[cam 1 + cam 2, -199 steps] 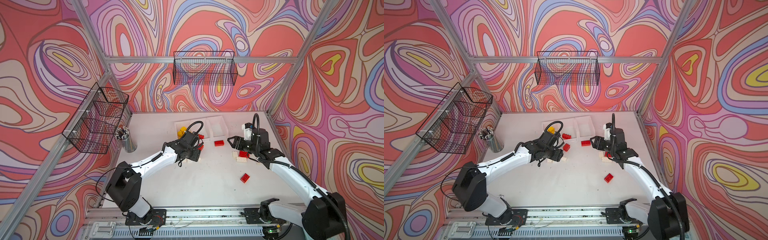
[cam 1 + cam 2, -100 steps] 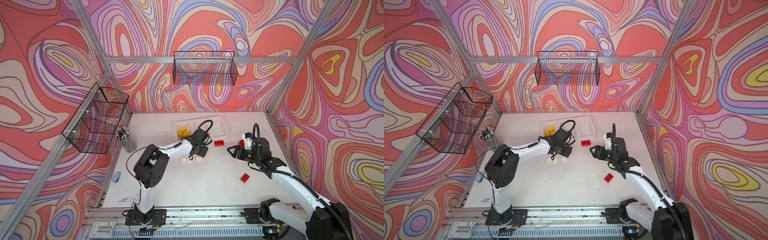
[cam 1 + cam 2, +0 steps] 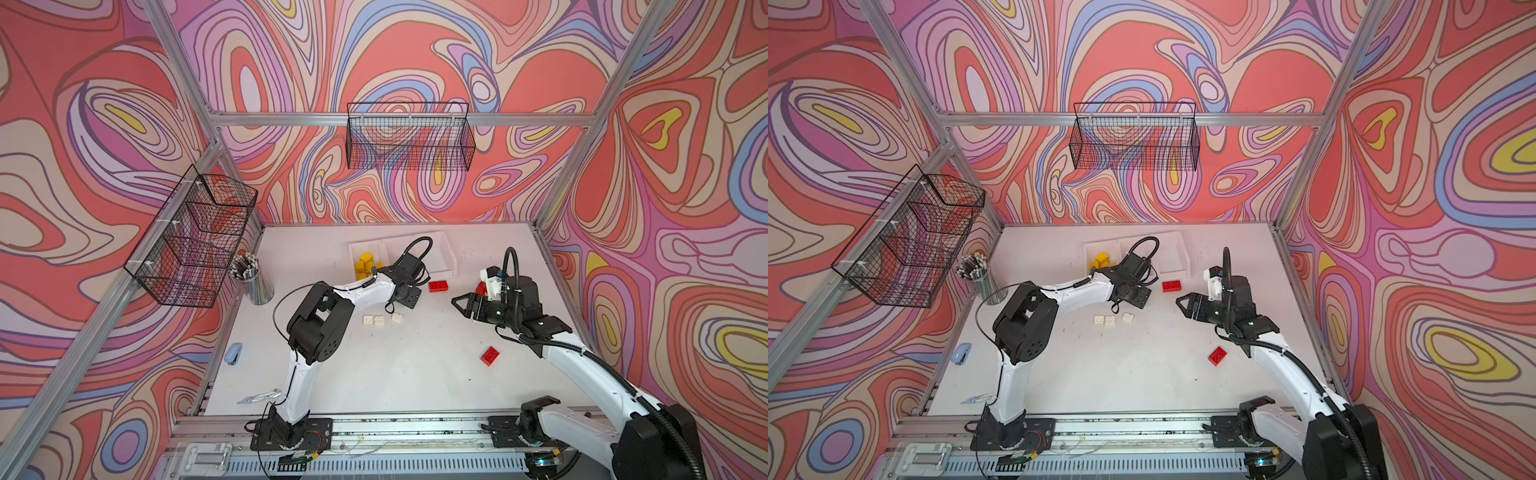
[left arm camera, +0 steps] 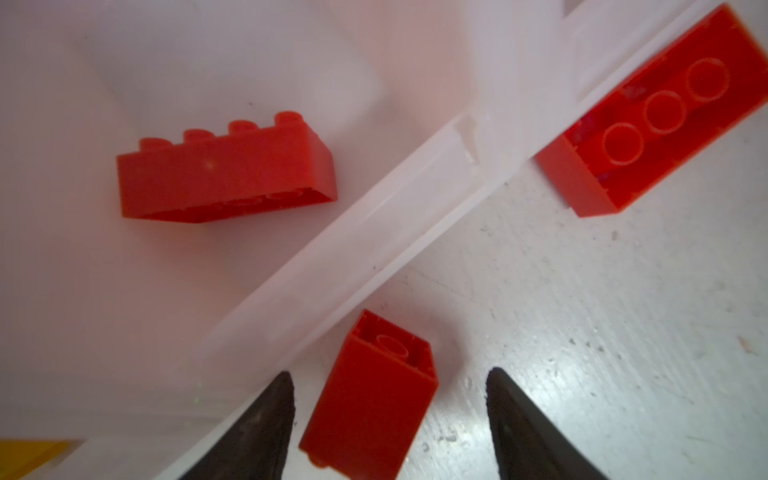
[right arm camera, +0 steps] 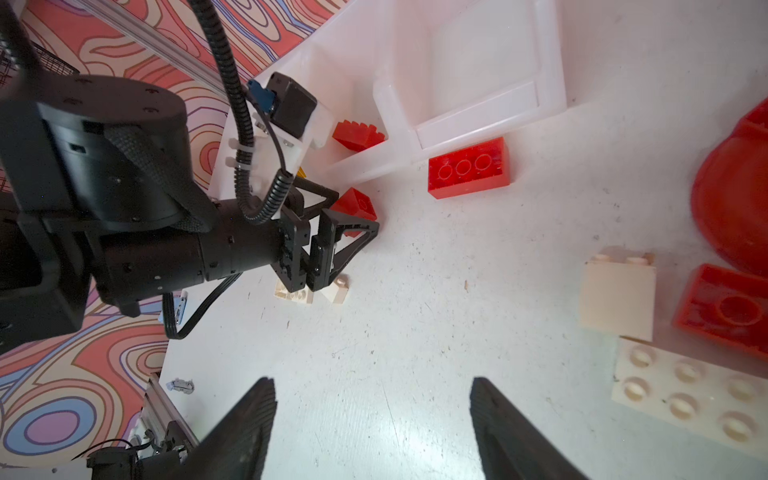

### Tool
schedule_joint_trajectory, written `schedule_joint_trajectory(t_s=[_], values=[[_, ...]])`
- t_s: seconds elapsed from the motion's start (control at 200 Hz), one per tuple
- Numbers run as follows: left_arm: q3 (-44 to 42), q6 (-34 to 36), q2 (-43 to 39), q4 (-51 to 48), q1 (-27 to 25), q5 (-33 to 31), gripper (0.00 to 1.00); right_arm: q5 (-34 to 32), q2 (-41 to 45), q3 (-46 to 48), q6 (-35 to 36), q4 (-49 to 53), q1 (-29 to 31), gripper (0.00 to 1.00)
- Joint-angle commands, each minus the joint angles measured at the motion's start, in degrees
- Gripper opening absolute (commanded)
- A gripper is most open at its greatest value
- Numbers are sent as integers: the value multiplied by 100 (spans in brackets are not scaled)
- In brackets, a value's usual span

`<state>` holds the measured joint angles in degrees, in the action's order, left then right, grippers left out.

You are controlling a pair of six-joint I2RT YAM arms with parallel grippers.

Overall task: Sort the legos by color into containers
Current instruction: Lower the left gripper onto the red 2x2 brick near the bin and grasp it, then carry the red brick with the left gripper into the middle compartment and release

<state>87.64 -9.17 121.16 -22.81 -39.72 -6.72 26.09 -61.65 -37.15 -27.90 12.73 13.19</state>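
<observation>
My left gripper [image 4: 390, 384] is open at the front rim of the containers [image 3: 453, 266], a row of white bins. A small red lego [image 4: 370, 395] lies on the table between its fingers, closer to one fingertip [image 4: 282, 399]. Another red lego [image 4: 224, 174] lies inside the middle bin. An upturned red lego [image 3: 438, 286] rests just outside the rim. Yellow legos [image 3: 365, 264] fill the left bin. My right gripper [image 3: 457, 301] hangs open over bare table, holding nothing. White legos [image 3: 374, 320] lie mid-table, and a red lego [image 3: 490, 355] lies nearer the front.
A red arch piece [image 5: 735, 199], a red piece [image 5: 731, 311] and white bricks [image 5: 619, 295] lie beside my right wrist. A pencil cup [image 3: 251, 276] stands at the left wall. Wire baskets [image 3: 195, 237] hang on the walls. A blue stapler [image 3: 233, 353] lies front left.
My left gripper has shifted right along the bins' front while its elbow folded upward. My right gripper has drawn back toward the front of the table.
</observation>
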Motion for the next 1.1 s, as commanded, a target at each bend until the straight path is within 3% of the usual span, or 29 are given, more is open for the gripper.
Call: schedule_joint_trajectory(t_s=[0.0,0.361,0.561,0.851,1.097], values=[[214,90,215,-69,17,-87,73,90,-58,58,70,-78,-20,77],[145,55,128,-17,17,101,51,54,19,95,83,-33,-13,77],[-116,47,-207,2,17,118,32,78,-15,154,63,-53,-11,77],[-217,-120,-1032,-165,17,292,28,30,48,190,134,63,-9,77],[1056,-129,-840,-956,272,509,28,-279,-54,269,170,83,-9,77]])
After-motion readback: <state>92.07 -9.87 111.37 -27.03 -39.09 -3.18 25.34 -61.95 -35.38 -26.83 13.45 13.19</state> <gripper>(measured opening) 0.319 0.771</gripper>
